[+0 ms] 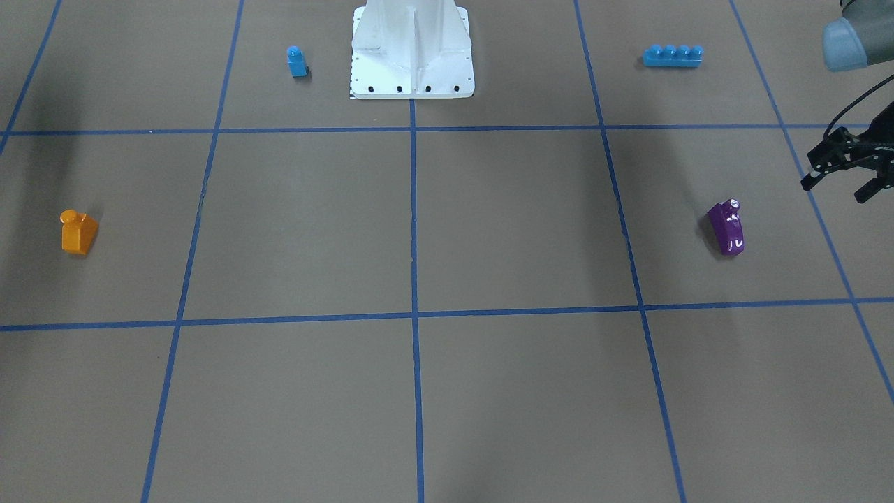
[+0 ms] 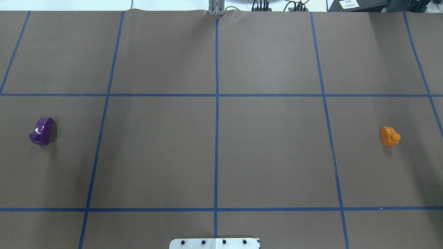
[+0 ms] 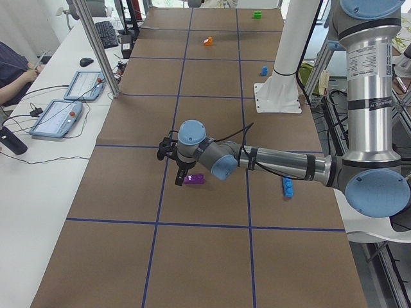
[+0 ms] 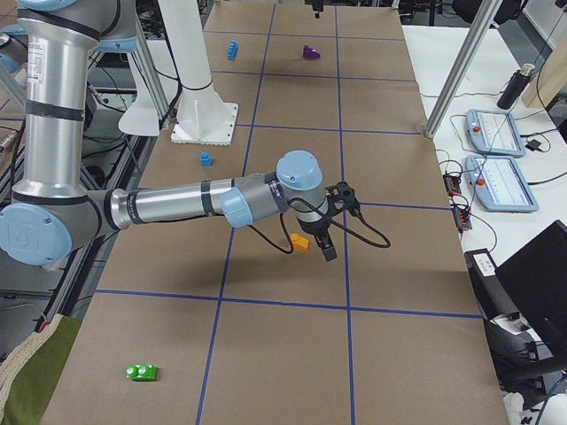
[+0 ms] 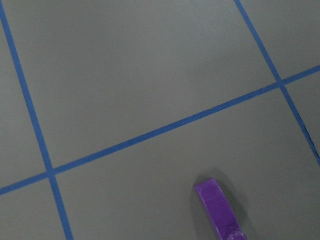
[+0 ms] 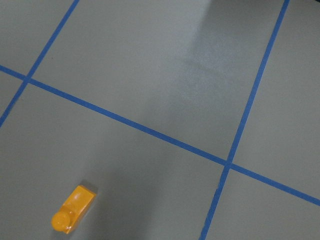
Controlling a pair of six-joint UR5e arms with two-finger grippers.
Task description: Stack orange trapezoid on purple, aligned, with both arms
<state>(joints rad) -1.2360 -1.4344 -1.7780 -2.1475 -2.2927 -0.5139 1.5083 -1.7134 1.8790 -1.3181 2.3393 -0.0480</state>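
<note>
The orange trapezoid (image 1: 78, 232) stands upright on the table at my right side; it also shows in the overhead view (image 2: 390, 136) and the right wrist view (image 6: 73, 207). The purple block (image 1: 726, 227) lies at my left side, also in the overhead view (image 2: 42, 130) and the left wrist view (image 5: 220, 210). My left gripper (image 1: 834, 191) is open and empty, hovering above the table just outward of the purple block. My right gripper (image 4: 330, 226) hovers close over the orange trapezoid (image 4: 300, 240); it is open.
A small blue single-stud block (image 1: 297, 61) and a long blue four-stud brick (image 1: 672, 55) sit either side of the white base pedestal (image 1: 412, 49). A green piece (image 4: 142, 372) lies near the table's right end. Blue tape lines grid the brown table.
</note>
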